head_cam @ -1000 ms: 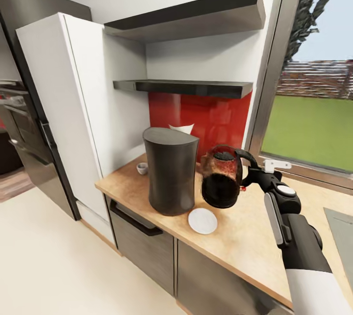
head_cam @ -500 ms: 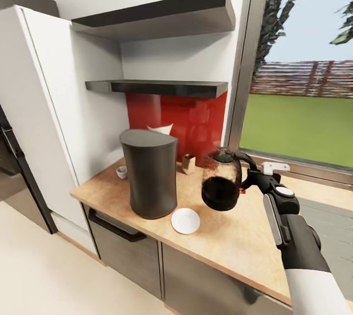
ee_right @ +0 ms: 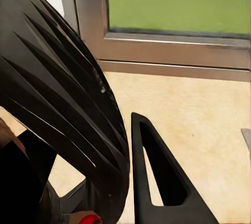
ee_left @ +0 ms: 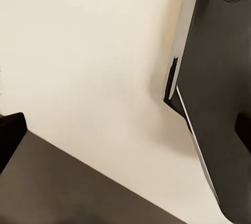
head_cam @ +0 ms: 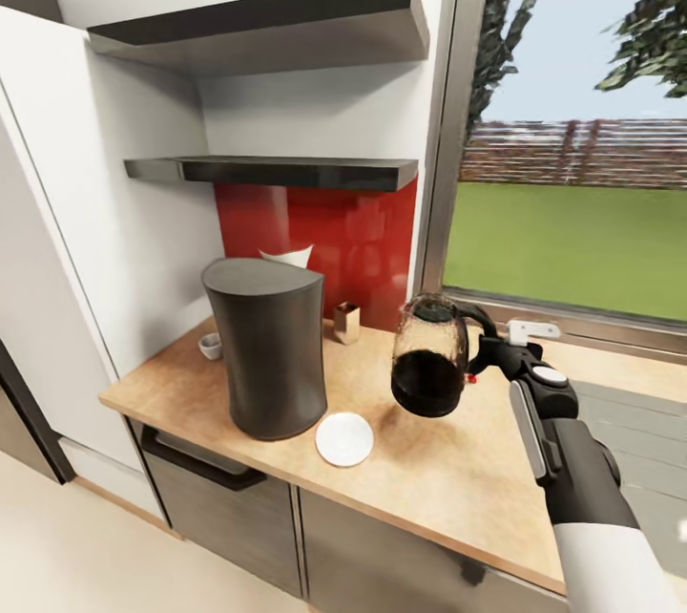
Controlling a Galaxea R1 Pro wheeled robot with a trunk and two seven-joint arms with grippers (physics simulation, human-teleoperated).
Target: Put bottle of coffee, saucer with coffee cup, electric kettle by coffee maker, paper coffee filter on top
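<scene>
The dark grey coffee maker (head_cam: 267,355) stands on the countertop (head_cam: 458,475). In front of it to the right lies the white saucer (head_cam: 344,438). The coffee cup (head_cam: 210,346) sits at the coffee maker's far left, near the wall. The bottle of coffee (head_cam: 346,322) stands behind, by the red panel, and a white paper filter (head_cam: 288,257) peeks over the coffee maker's top. My right gripper (head_cam: 485,360) is shut on the black handle (ee_right: 63,93) of the electric kettle (head_cam: 429,369), held slightly tilted above the counter, right of the coffee maker. My left gripper (ee_left: 125,135) hangs open over the cream floor.
Two dark shelves (head_cam: 277,171) hang on the wall above the coffee maker. A tall white cabinet (head_cam: 57,241) borders the counter's left end. A window frame (head_cam: 444,136) runs behind the counter at right. Bare worktop (ee_right: 198,109) lies beyond the kettle handle.
The whole view has swung, sliding the counter things leftward. The kettle stays in my right gripper, and the gap between it and the coffee maker has widened.
</scene>
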